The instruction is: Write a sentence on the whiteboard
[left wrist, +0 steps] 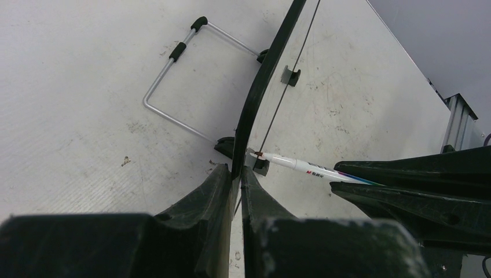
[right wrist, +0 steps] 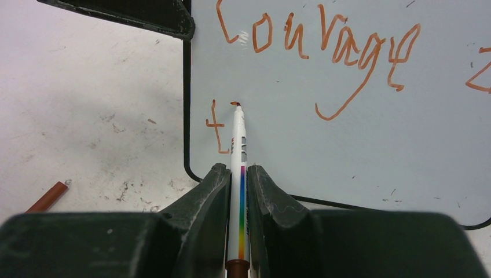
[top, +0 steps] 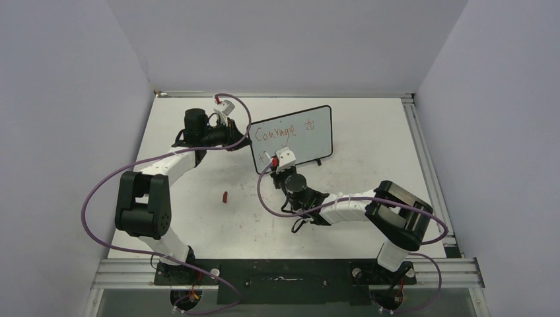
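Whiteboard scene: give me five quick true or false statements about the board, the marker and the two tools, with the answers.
1. The right tool is shut on the marker. True.
2. The left tool hangs open, clear of the whiteboard. False: it is shut on the board's left edge.
3. The sentence is complete. False: "Courage to" stands on top, and the lower line has only a "t".
4. The marker's tip is at the board, just right of that "t". True.
5. A small red piece lies on the table, apart from the board. True.
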